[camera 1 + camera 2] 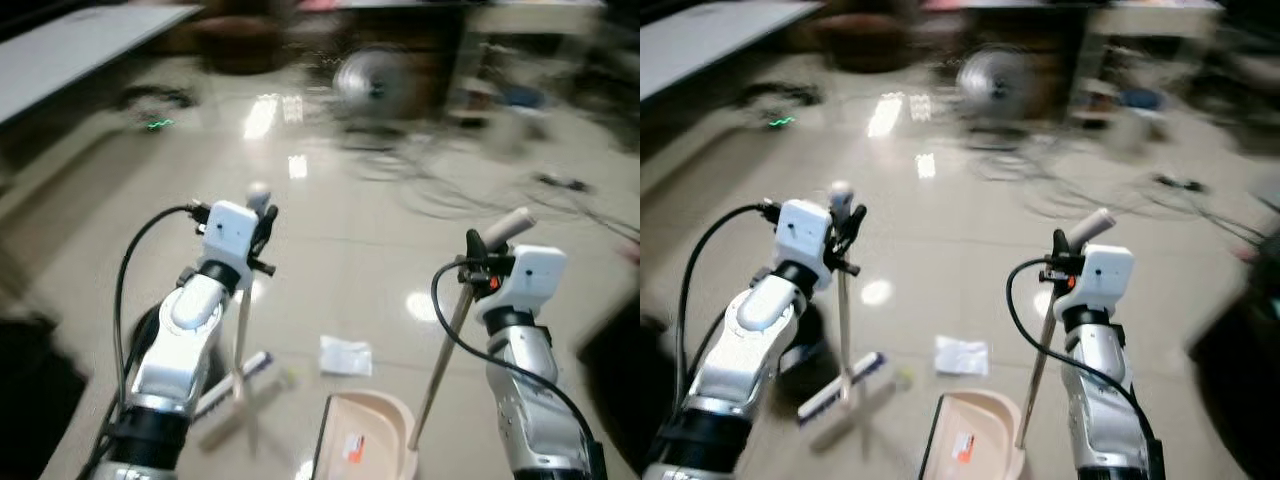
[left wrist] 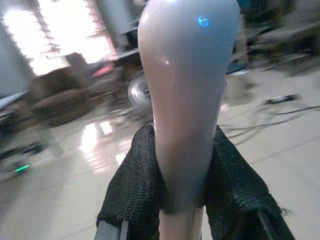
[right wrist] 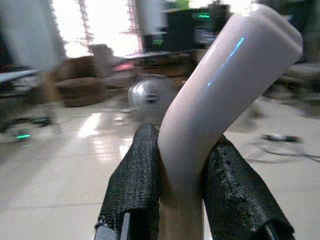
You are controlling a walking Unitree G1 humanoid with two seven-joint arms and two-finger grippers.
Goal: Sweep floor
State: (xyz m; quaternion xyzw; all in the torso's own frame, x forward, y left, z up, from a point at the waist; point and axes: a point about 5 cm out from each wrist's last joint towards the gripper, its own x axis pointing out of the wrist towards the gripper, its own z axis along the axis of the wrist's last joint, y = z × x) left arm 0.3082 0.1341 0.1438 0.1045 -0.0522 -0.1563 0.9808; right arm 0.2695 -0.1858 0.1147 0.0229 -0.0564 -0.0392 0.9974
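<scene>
Black-fingered left tool point(image 2: 182, 187) clamped around broom handle point(image 1: 844, 320), right tool point(image 3: 182, 187) around dustpan handle point(image 1: 1038, 360), paper scrap point(image 1: 961, 355) between.

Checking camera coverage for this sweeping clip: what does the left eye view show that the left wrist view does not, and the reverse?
The left eye view takes in the floor work: the right gripper shut on the dustpan handle, the beige dustpan, the crumpled paper and the broom head.

The left wrist view gives the close-up: the black fingers pressed against both sides of the rounded handle top.

Both show the left gripper holding the broom handle, the shiny tiled floor and the fan.
</scene>
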